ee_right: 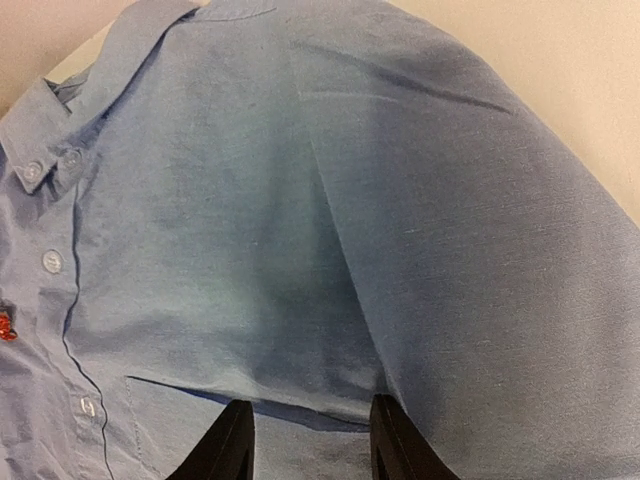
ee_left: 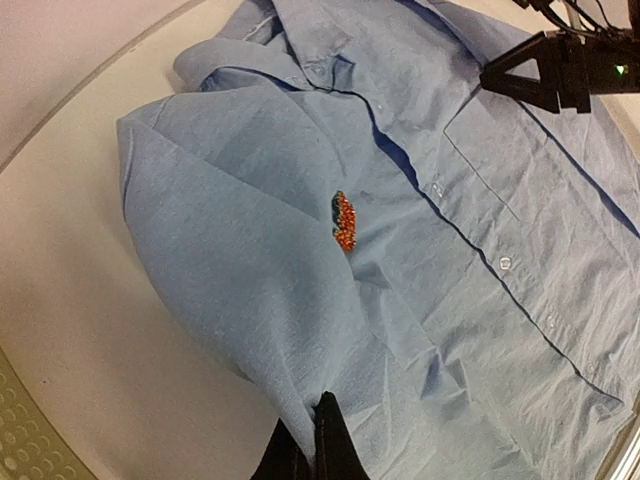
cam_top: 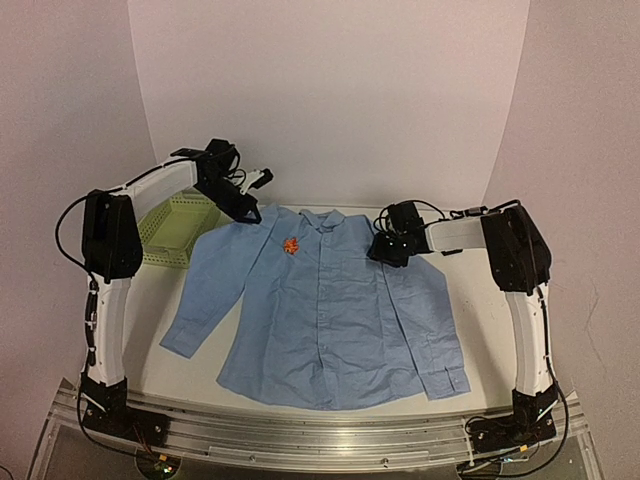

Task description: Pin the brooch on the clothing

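The light blue shirt [cam_top: 325, 310] lies spread on the table, collar at the far side. The small orange-red brooch [cam_top: 290, 245] sits on its chest, left of the button line; it also shows in the left wrist view [ee_left: 343, 220] and at the left edge of the right wrist view [ee_right: 6, 328]. My left gripper [cam_top: 248, 208] is shut on a fold of the shirt's shoulder fabric [ee_left: 300, 400] and lifts it a little. My right gripper [cam_top: 388, 250] is open, hovering just over the shirt's other shoulder [ee_right: 330, 250], near the pocket's top edge.
A pale green plastic basket [cam_top: 180, 228] stands at the left, behind the left arm. The white table [cam_top: 480, 300] shows on both sides of the shirt. The right gripper appears in the left wrist view [ee_left: 560, 72].
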Available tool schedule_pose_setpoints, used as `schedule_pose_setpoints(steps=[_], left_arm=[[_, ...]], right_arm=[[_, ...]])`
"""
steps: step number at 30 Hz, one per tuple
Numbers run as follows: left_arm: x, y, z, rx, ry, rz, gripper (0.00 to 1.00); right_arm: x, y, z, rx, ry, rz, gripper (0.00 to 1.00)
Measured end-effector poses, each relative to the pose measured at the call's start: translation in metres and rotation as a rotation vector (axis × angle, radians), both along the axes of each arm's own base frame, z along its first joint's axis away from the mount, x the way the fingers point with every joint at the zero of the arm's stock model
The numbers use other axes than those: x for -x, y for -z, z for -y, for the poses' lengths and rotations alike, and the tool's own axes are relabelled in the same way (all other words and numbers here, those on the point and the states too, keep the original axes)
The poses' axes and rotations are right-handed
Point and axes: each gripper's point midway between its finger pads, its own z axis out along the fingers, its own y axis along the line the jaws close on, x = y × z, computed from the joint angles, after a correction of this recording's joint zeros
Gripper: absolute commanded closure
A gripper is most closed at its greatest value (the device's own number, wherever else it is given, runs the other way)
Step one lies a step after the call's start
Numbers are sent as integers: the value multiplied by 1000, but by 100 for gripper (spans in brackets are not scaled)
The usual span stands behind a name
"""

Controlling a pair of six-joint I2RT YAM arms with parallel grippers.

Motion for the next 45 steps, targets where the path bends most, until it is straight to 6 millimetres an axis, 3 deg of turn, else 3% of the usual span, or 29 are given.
schedule_pose_setpoints(steps=[3, 7, 13, 19, 22, 24, 28, 32, 35, 38, 42, 45], left_arm=[[8, 18, 1, -38, 17, -22, 100], [6, 49, -18, -109, -18, -60, 100], [-23, 86, -42, -172, -88, -41, 100], [-43, 120, -49, -225, -129, -10, 99], [-50, 131, -49, -233, -143, 1, 93], [-54, 134, -49, -229, -152, 6, 81], [-58, 134, -47, -213, -176, 10, 57], [-59, 131, -46, -202, -183, 16, 49], [-58, 120, -44, -191, -173, 31, 50], [-58, 96, -35, -174, -129, 83, 54], [-63, 53, 2, -107, -45, 188, 73], [-75, 20, 36, -31, -2, 279, 77]], right_arm=[[-1, 0, -2, -8, -5, 0, 59], [-1, 0, -2, -10, -6, 2, 59], [-1, 0, -1, -12, -6, 2, 58], [-2, 0, -2, -15, -8, 9, 57], [-1, 0, -3, -14, -17, 11, 55], [-1, -2, -5, -13, -38, 15, 54], [0, -4, -8, -11, -79, 12, 53], [5, -5, -8, -1, -113, 3, 53], [15, -12, -6, 8, -134, -14, 53], [34, -30, -6, 10, -148, -15, 54], [73, -60, -25, 2, -202, -3, 64], [109, -68, -48, -20, -249, -16, 77]])
